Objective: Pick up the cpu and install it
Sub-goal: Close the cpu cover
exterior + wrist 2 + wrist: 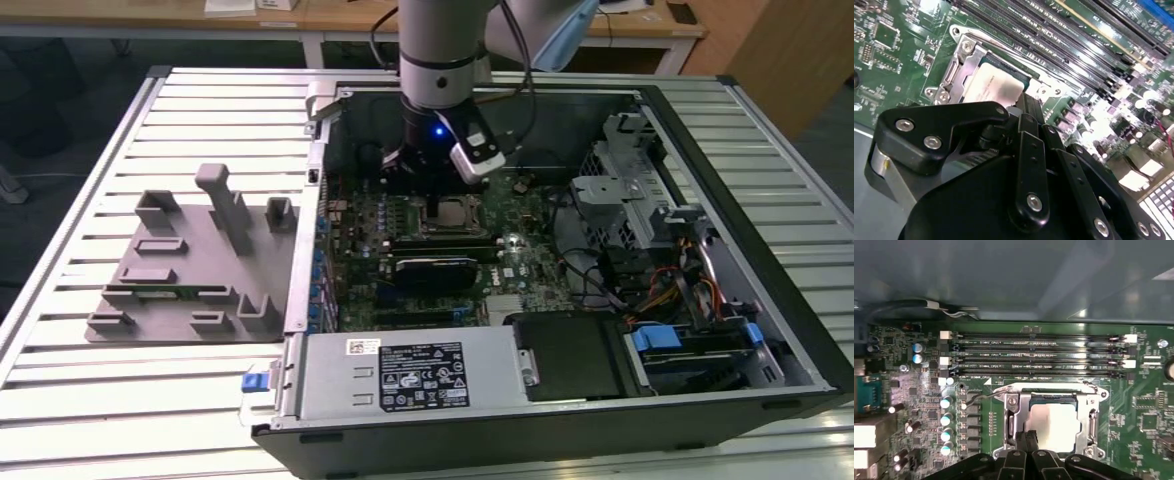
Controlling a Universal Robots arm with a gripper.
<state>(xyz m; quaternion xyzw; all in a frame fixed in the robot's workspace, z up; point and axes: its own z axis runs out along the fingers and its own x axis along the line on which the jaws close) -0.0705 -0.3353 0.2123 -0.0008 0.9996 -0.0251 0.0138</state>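
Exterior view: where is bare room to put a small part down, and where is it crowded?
Bare table lies between the tray and the table's near edge, and on the exterior view's right of the case. Inside the case it is crowded: the gripper is at the cpu, cables nearby.

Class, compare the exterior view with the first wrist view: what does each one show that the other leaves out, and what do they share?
The exterior view adds the grey plastic holder tray on the slatted metal table and the silver power supply box. The first wrist view adds the long black memory slots and a column of small silver capacitors. Both share the flat silvery square cpu inside its metal socket frame, with the black gripper close to it.
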